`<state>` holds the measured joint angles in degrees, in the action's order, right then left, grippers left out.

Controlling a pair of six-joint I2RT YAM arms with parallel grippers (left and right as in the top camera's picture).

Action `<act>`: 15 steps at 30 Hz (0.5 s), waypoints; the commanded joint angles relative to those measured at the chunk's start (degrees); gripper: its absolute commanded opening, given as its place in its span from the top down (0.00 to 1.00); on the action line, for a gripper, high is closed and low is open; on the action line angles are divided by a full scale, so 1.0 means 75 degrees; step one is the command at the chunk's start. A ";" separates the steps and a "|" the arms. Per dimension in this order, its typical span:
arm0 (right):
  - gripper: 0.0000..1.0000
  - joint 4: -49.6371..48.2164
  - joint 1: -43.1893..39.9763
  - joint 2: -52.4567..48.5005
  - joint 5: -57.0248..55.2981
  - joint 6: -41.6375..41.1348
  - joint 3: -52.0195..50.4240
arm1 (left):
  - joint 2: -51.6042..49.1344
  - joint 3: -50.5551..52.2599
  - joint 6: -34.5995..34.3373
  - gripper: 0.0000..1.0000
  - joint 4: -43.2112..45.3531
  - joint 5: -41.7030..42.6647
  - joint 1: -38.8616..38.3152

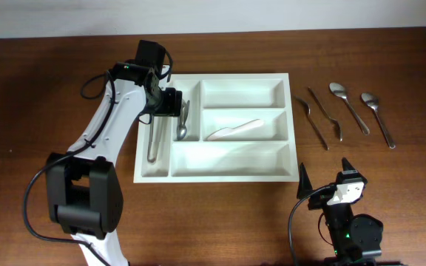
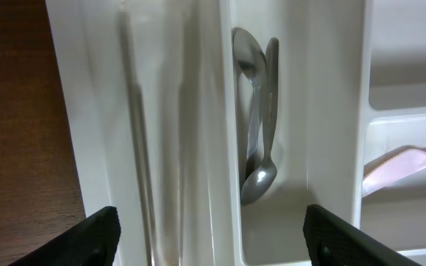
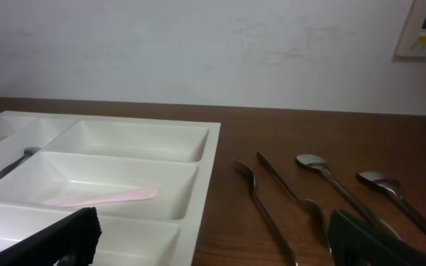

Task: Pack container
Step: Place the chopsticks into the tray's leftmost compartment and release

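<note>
The white cutlery tray (image 1: 220, 171) lies mid-table. Its narrow right slot holds two metal spoons (image 1: 183, 123), also in the left wrist view (image 2: 257, 140). The far-left slot holds a long metal utensil (image 1: 153, 140). A pale pink plastic knife (image 1: 234, 130) lies in the middle wide compartment, also in the right wrist view (image 3: 102, 197). My left gripper (image 1: 176, 103) hangs open and empty above the narrow slots (image 2: 207, 235). My right gripper (image 1: 325, 177) is open and empty near the table's front edge, right of the tray (image 3: 213, 240).
On the bare wood right of the tray lie a fork (image 1: 314, 122), a long-handled utensil (image 1: 325, 112) and two spoons (image 1: 348, 106) (image 1: 378, 117). They also show in the right wrist view (image 3: 265, 207). A wall stands behind the table.
</note>
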<state>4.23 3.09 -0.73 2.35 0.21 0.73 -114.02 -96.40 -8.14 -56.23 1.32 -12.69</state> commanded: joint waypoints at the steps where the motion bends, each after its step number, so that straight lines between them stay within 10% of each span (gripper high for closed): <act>1: 0.01 0.0009 -0.0038 0.0070 -0.0096 -0.0009 -0.0055 | -0.0067 -0.0466 -0.0023 0.18 -0.0181 0.0047 0.0070; 15: 0.01 0.0012 -0.0038 0.0073 -0.0093 -0.0009 -0.0055 | -0.0067 -0.3509 -0.1408 0.01 -0.1687 -0.0539 0.2238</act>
<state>4.23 3.07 -0.73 2.35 0.21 0.73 -114.59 -120.25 -15.51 -68.27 -1.76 0.64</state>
